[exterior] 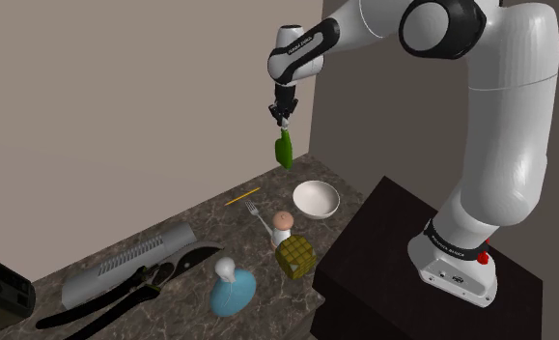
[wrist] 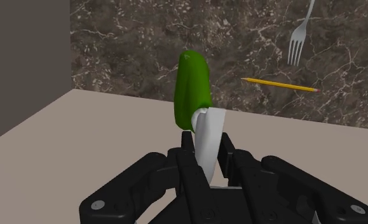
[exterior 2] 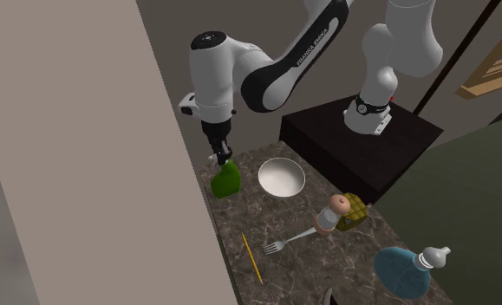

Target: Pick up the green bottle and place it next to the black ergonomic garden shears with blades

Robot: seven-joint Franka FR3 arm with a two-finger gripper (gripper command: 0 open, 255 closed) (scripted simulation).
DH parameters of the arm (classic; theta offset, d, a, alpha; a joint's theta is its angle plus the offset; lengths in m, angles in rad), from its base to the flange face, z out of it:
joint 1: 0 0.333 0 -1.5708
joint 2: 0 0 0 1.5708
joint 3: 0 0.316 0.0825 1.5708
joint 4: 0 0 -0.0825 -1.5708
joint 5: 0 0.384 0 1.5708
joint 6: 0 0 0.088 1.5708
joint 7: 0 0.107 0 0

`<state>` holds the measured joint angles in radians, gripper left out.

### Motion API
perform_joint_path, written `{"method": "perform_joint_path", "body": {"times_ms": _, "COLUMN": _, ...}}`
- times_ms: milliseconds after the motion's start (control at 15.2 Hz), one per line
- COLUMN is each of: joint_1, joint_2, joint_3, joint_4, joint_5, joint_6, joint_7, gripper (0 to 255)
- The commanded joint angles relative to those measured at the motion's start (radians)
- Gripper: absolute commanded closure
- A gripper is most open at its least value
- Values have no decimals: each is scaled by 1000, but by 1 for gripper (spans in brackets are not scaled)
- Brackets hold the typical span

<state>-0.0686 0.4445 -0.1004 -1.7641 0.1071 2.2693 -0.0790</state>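
At the shoulder view's left I see the black garden shears [exterior: 118,300] lying on the marble counter [exterior: 209,222]. Well to their right, my gripper [exterior: 283,119] clamps the green bottle [exterior: 284,151] by its pale neck, above the counter.

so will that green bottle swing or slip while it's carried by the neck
Probably some swing: the gripper clasps the green bottle only by its pale neck, and the body hangs free below. The smooth, tapering neck may slip. Set on the counter, its tall narrow shape looks tippy.
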Motion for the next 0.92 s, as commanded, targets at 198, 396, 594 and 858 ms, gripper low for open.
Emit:
{"method": "perform_joint_path", "body": {"times_ms": 198, "joint_1": 1, "joint_2": -30, "joint_3": -3, "joint_4": 25, "joint_5": -6, "joint_6": -55, "joint_7": 5, "gripper": 255}}
{"method": "perform_joint_path", "body": {"times_ms": 396, "joint_1": 2, "joint_2": -47, "joint_3": -5, "joint_4": 41, "joint_5": -10, "joint_6": -88, "joint_7": 8, "gripper": 255}}
{"method": "perform_joint_path", "body": {"times_ms": 594, "joint_1": 2, "joint_2": -63, "joint_3": -6, "joint_4": 59, "joint_5": -13, "joint_6": -122, "joint_7": 11, "gripper": 255}}
{"method": "perform_joint_path", "body": {"times_ms": 858, "joint_1": 3, "joint_2": -82, "joint_3": -8, "joint_4": 86, "joint_5": -17, "joint_6": -168, "joint_7": 15, "gripper": 255}}
